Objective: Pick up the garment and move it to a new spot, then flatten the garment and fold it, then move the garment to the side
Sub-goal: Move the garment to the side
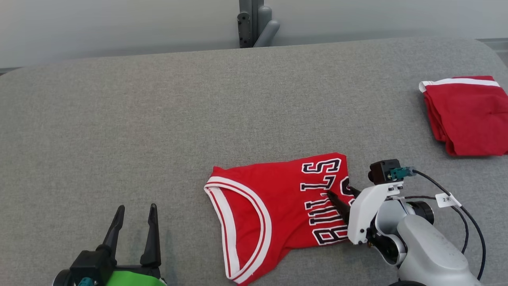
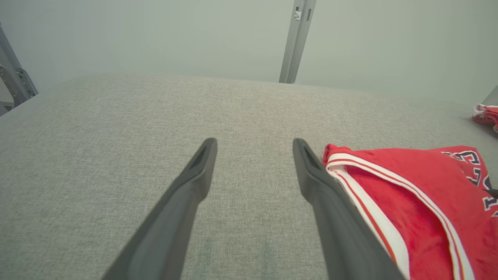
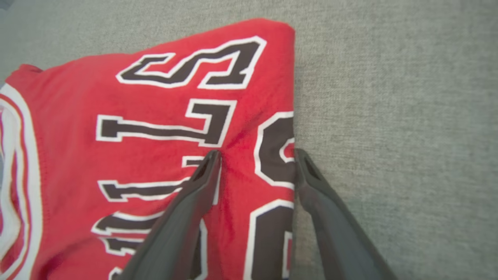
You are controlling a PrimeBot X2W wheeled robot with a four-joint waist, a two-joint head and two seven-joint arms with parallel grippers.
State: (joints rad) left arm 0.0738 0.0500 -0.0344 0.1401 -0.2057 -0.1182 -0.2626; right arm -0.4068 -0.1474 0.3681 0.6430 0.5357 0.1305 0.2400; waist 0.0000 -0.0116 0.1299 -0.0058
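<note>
Right gripper (image 3: 256, 152): spread wide, tips straddling the lettered edge of the jersey (image 1: 274, 206).
Left gripper (image 1: 137, 206): spread, empty, jersey off to its right.

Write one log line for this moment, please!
jersey: folded over | right gripper: open over jersey's edge | left gripper: open beside jersey

folded red cloth (image 1: 466, 115): far right | grey post (image 1: 251, 22): behind table (image 1: 119, 119)

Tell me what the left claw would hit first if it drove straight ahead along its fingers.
Likely just the grey padded surface: the left claw points, open, across bare cloth, with the red jersey off to its right. Depth is unclear.
</note>
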